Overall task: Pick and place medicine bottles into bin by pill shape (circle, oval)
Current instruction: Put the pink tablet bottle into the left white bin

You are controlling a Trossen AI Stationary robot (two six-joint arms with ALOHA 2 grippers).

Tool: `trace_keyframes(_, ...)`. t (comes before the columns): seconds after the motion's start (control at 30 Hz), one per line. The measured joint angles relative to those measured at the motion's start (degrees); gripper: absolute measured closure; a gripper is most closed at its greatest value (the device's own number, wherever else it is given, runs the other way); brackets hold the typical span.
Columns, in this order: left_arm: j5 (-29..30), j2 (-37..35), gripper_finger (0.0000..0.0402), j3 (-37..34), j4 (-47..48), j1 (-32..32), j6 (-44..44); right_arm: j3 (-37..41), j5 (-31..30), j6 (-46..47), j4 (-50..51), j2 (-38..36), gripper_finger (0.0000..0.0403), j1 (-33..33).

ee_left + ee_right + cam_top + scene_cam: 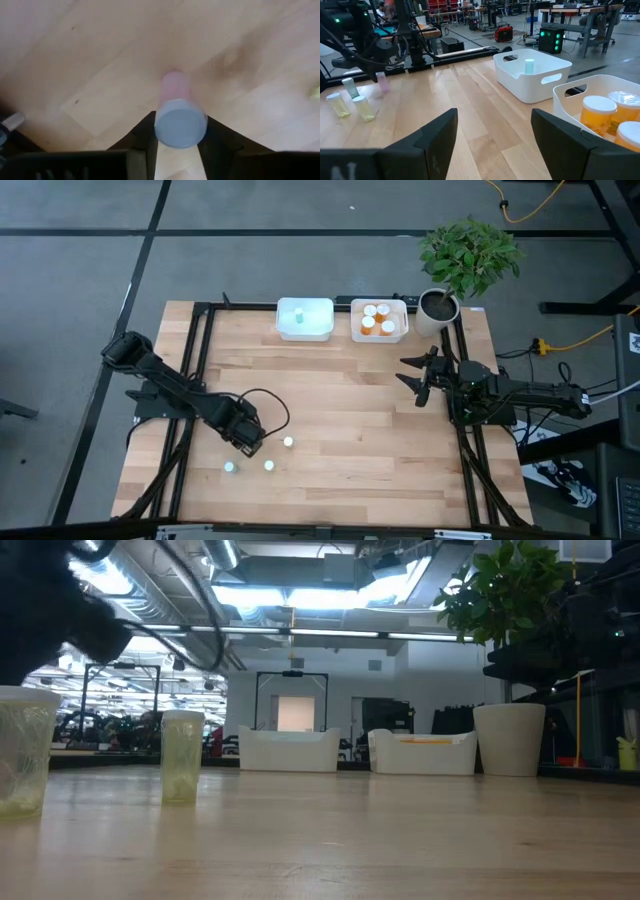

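From above, you see the left tool (250, 445) low over the bench (340, 430) beside 3 pale vials (268, 465); the right tool (420, 383) waits near 2 white bins (305, 332), 4 orange bottles (377, 320) in one. At the left wrist, its fingers (220, 142) flank a pink vial (177, 112), touching both sides. At the right wrist, you see that tool's fingers (437, 132) wide apart, holding nothing.

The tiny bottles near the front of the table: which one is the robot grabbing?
The pink vial, standing between the fingers of the left gripper. The three loose vials stand apart on the table, with nothing touching them.
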State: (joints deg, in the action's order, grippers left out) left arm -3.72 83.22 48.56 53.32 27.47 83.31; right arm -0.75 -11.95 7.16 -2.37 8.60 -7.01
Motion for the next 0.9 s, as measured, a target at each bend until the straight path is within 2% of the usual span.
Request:
trace_keyframes(0.23,1.6,0.0,0.031,4.5,3.0,-4.2,-5.4,0.0,0.0,0.0,0.0,0.0,0.0148,0.0)
trace_keyframes(0.4,5.4,0.0,0.031,9.9,7.7,-10.8,-11.7,0.0,0.0,0.0,0.0,0.0,0.0148,0.0)
trace_keyframes(0.9,7.7,1.3,0.0311,24.5,6.2,-47.4,-32.1,0.0,0.0,0.0,0.0,0.0,0.0148,0.0)
